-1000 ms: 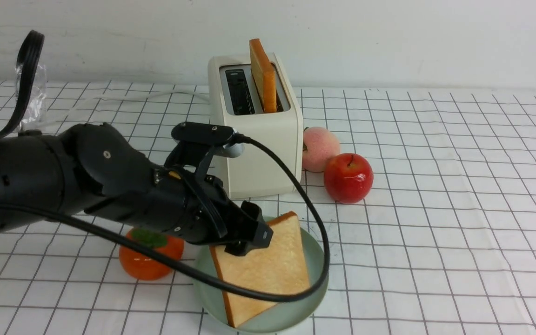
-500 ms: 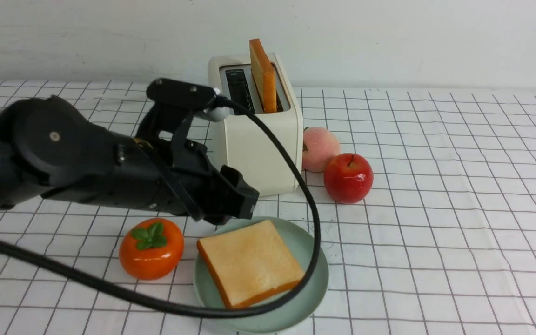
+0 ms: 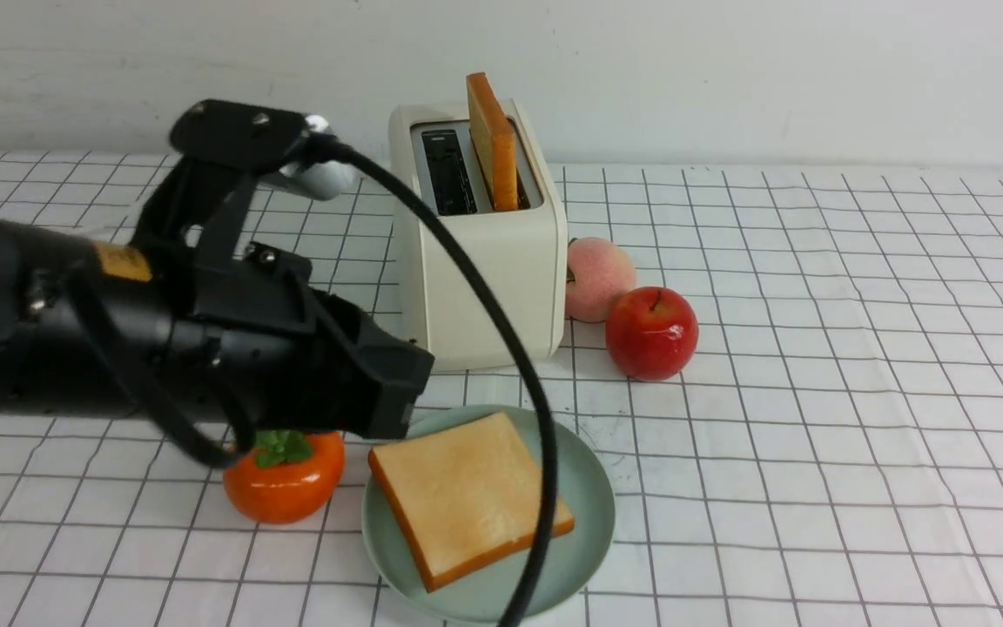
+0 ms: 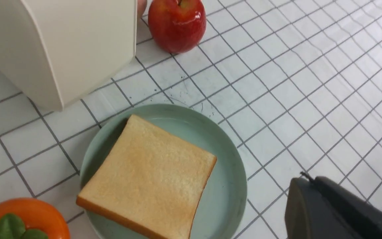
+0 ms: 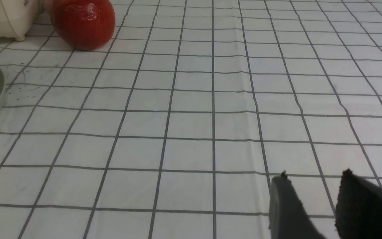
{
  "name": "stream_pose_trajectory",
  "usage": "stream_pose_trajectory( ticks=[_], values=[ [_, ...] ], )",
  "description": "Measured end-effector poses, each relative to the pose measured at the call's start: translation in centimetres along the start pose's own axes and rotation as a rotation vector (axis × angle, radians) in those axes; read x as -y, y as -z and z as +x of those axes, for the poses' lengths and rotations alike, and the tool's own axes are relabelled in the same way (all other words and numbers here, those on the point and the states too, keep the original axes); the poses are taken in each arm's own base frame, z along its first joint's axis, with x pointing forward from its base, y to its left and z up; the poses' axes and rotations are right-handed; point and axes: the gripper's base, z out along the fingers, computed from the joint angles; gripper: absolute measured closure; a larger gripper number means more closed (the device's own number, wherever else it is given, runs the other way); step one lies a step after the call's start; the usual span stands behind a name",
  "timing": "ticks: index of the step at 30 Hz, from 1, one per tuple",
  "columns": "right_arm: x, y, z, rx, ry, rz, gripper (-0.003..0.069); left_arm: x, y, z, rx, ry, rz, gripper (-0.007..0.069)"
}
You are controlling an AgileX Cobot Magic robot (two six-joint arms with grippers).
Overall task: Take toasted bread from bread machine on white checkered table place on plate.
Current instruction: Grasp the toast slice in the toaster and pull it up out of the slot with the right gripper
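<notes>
One slice of toasted bread (image 3: 467, 498) lies flat on the mint-green plate (image 3: 595, 514) near the front of the white checkered table (image 3: 815, 392). It also shows in the left wrist view (image 4: 148, 176) on the plate (image 4: 234, 186). The second slice (image 3: 493, 139) stands upright in the right slot of the cream bread machine (image 3: 484, 261); its left slot is empty. My left gripper (image 3: 399, 383) hovers above the plate's left rim, jaws together and empty (image 4: 305, 184). My right gripper (image 5: 314, 175) is open and empty, low over bare cloth, and is out of the front view.
A red apple (image 3: 651, 333) and a peach (image 3: 599, 279) sit right of the bread machine. An orange persimmon (image 3: 284, 483) sits left of the plate, under my left arm. The arm's black cable (image 3: 536, 453) hangs across the plate.
My left gripper has let go of the slice, which dropped from tilted to flat on the plate. The arm has risen and drawn back to the left.
</notes>
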Motion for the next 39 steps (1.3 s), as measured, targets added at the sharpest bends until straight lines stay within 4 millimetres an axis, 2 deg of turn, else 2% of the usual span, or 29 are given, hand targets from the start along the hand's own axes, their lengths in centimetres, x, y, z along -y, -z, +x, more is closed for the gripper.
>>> stream_pose_trajectory(
  ticks=[6,7,8,10,16,17,21,23,24,28,33,37,39],
  values=[
    [0.0,0.0,0.0,0.000,0.000,0.000,0.0419,0.7,5.4,1.5,0.263,-0.019,-0.063,0.0638],
    [0.0,0.0,0.0,0.000,0.000,0.000,0.0419,0.6,5.4,1.7,0.258,-0.018,-0.064,0.0638],
    [0.0,0.0,0.0,0.000,0.000,0.000,0.0419,0.8,6.7,2.2,0.321,-0.017,-0.071,0.0638],
    [0.0,0.0,0.0,0.000,0.000,0.000,0.0419,0.9,8.1,3.4,0.396,-0.010,-0.085,0.0638],
    [0.0,0.0,0.0,0.000,0.000,0.000,0.0419,0.8,10.0,6.8,0.496,-0.010,-0.109,0.0638],
    [0.0,0.0,0.0,0.000,0.000,0.000,0.0419,0.9,10.6,8.0,0.522,-0.012,-0.107,0.0638],
    [-0.1,0.0,-0.1,0.008,-0.019,-0.006,0.0419,1.0,11.6,10.1,0.567,-0.021,-0.100,0.0638],
    [-0.2,0.0,-0.2,0.024,-0.088,-0.026,0.0419,1.0,11.9,10.6,0.585,-0.025,-0.097,0.0638],
    [-0.4,-0.1,-0.5,0.069,-0.198,-0.057,0.0419,1.1,12.2,11.0,0.603,-0.029,-0.094,0.0638],
    [-0.6,0.2,-1.9,0.216,-0.436,-0.114,0.0419,1.1,12.4,11.0,0.615,-0.030,-0.094,0.0638],
    [-0.3,0.4,-2.9,0.325,-0.604,-0.141,0.0419,1.1,12.4,11.0,0.615,-0.029,-0.094,0.0638],
    [-0.6,0.8,-3.5,0.293,-0.644,-0.170,0.0421,1.1,12.4,11.0,0.615,-0.029,-0.094,0.0638],
    [-1.3,1.5,-5.3,0.208,-0.611,-0.204,0.0440,1.1,12.4,11.0,0.615,-0.029,-0.094,0.0638]
  ],
)
